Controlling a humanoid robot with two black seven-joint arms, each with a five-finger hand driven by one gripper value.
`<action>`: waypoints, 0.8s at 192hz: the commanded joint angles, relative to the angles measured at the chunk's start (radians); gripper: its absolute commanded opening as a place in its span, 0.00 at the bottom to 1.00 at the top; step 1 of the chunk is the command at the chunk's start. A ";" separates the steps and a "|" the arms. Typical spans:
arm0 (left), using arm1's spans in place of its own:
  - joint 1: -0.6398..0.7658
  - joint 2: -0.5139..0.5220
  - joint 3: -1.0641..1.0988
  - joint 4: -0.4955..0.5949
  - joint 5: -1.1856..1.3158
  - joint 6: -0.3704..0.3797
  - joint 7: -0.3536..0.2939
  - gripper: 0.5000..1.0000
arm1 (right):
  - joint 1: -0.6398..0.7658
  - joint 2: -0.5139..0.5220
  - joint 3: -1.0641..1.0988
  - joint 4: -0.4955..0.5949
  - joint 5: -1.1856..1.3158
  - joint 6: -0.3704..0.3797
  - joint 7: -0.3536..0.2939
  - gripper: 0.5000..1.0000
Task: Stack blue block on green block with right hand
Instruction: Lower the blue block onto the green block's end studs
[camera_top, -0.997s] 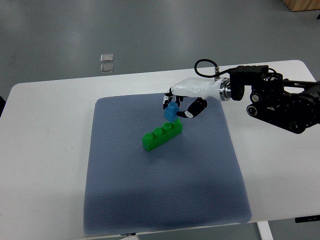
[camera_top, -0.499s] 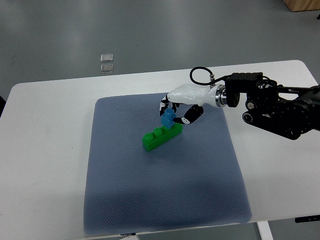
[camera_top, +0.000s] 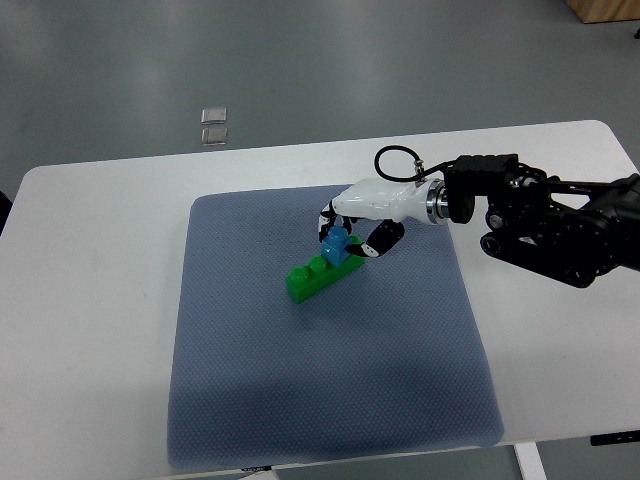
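Where robot hand (camera_top: 352, 228) grips, blue block (camera_top: 335, 246) partly hidden.

The small blue block (camera_top: 335, 246) sits between the curled fingers of the right hand (camera_top: 352, 228), pressed on the upper-right end of the green block (camera_top: 322, 273). This long studded green brick lies diagonally just below the hand, its lower-left studs bare.
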 joint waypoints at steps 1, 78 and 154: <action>0.001 0.000 0.000 0.000 0.000 0.000 0.000 1.00 | -0.002 0.001 -0.001 -0.001 -0.010 -0.010 0.000 0.11; -0.001 0.000 0.000 0.000 0.000 0.000 0.000 1.00 | -0.016 0.016 -0.003 -0.012 -0.061 -0.032 -0.002 0.11; -0.001 0.000 0.000 0.000 0.000 0.000 0.000 1.00 | -0.019 0.016 -0.003 -0.012 -0.066 -0.035 -0.002 0.12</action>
